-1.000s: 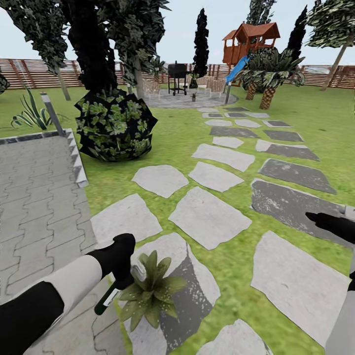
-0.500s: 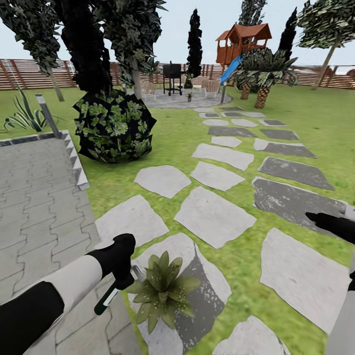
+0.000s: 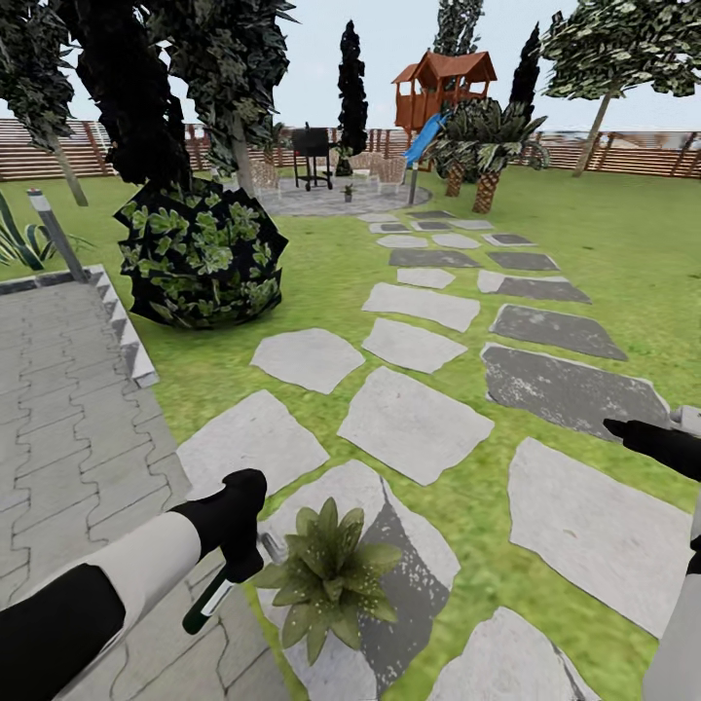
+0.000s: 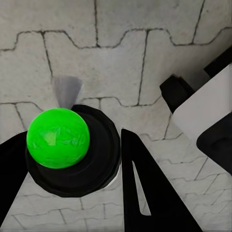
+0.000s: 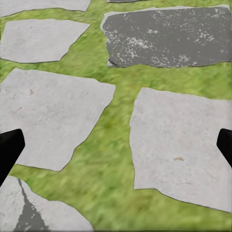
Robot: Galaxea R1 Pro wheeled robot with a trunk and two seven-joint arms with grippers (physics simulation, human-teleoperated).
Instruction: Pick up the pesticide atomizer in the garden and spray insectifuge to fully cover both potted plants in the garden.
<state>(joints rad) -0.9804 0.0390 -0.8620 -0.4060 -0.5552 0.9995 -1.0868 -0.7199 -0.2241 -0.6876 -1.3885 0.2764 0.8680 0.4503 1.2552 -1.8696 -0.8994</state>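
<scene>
So the pesticide atomizer is in my left gripper, jaws clamped on the dark green bottle, which hangs tilted with its base pointing down and away from the jaws. In the left wrist view I'm looking at the round top of the bottle wedged between my two black fingers, with a bright green ball on it and a faint grey cone of spray beyond it over the grey paving.

One potted plant, a rosette of pointed light-green leaves, sits just beside the left jaws, on a grey stepping stone. The atomizer's head end is right next to its leaves; can't tell if they touch.

My right gripper is well apart from all that, hovering over the lawn and more stones. Its jaws are spread wide, nothing between them, just the fingertips showing at the edges of the right wrist view.

Farther out past both grippers: a dark round bush, a grey bollard post, palms, a playhouse with a slide and the brown slatted fence.
</scene>
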